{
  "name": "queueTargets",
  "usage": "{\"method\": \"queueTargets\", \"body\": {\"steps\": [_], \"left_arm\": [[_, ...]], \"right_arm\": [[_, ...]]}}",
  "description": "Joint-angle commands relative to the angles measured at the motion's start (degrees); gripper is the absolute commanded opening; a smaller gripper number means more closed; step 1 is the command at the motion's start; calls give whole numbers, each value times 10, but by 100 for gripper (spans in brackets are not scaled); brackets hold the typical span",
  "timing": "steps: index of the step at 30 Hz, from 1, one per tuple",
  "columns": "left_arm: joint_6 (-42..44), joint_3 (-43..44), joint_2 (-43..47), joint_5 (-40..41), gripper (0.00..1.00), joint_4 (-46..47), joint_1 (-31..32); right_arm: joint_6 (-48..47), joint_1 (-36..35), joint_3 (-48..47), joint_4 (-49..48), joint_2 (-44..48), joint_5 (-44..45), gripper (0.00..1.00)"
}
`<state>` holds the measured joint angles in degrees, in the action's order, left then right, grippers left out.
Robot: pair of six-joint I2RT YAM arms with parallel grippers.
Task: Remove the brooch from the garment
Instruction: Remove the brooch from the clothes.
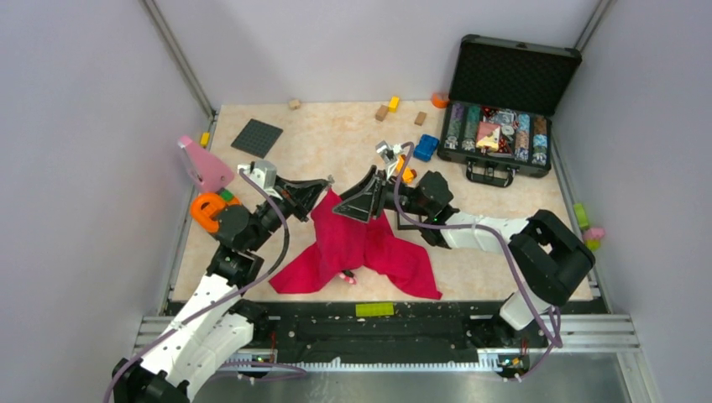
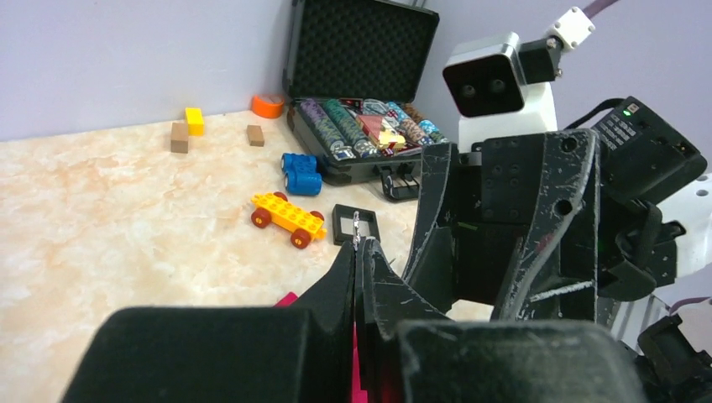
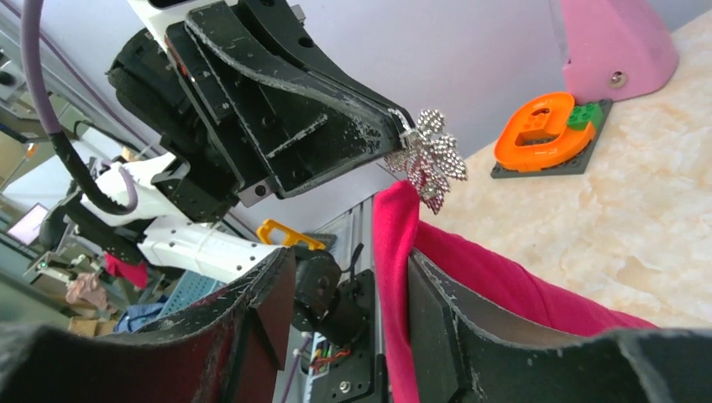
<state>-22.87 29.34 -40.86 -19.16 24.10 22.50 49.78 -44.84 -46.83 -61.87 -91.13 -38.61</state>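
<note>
The brooch (image 3: 430,159) is a sparkling silver flower, and my left gripper (image 3: 401,134) is shut on its edge. In the left wrist view it shows only as a thin metal sliver (image 2: 356,223) sticking out of the closed tips (image 2: 357,248). Its lower petal touches the raised peak of the magenta garment (image 3: 393,243); I cannot tell whether it is still pinned. My right gripper (image 3: 353,256) is open, with the lifted fold of cloth lying against one finger. From above, both grippers (image 1: 323,191) (image 1: 353,206) meet over the spread garment (image 1: 374,252).
An open case of poker chips (image 1: 504,126) stands at the back right. An orange ring toy (image 1: 206,210) and a pink stand (image 1: 201,164) sit at the left edge. A grey baseplate (image 1: 256,137), a blue toy car (image 1: 426,148), a yellow brick car (image 2: 288,216) and small blocks lie behind.
</note>
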Motion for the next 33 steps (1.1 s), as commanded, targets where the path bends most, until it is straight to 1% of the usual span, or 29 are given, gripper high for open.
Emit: {"method": "queueTargets", "body": {"steps": [1,4,6,7,10,13,15,17,21,26,30,33], "left_arm": [[13,15,17,41,0,10,-5],[6,23,17,33,0,9,-5],[2,24,18,30,0,12,-4],[1,25,19,28,0,12,-5],[7,22,20,27,0,12,-5],[3,12,16,23,0,24,-5],[-1,5,13,17,0,35,-4],[0,-3,9,13,0,44,-4],[12,-30,6,17,0,54,-4],[12,-77,-2,32,0,82,-5],[23,-99,-9,49,0,85,-5],[26,-113,-5,51,0,82,-5]], "right_arm": [[-36,-2,23,-30,26,-4,52],[-58,-3,32,-18,22,9,53],[-65,-3,28,-9,14,8,52],[-65,-3,27,-10,9,6,48],[-53,-3,23,-33,-1,-2,30],[-42,-4,5,-38,-7,-10,20],[-36,-3,-9,-38,-11,-14,11],[-32,-4,-24,-39,-12,-22,0],[-38,-3,-55,-18,11,-21,0],[-65,-2,-102,43,43,-20,0],[-90,4,-139,88,47,-16,0],[-95,16,-149,97,46,-8,0]]}}
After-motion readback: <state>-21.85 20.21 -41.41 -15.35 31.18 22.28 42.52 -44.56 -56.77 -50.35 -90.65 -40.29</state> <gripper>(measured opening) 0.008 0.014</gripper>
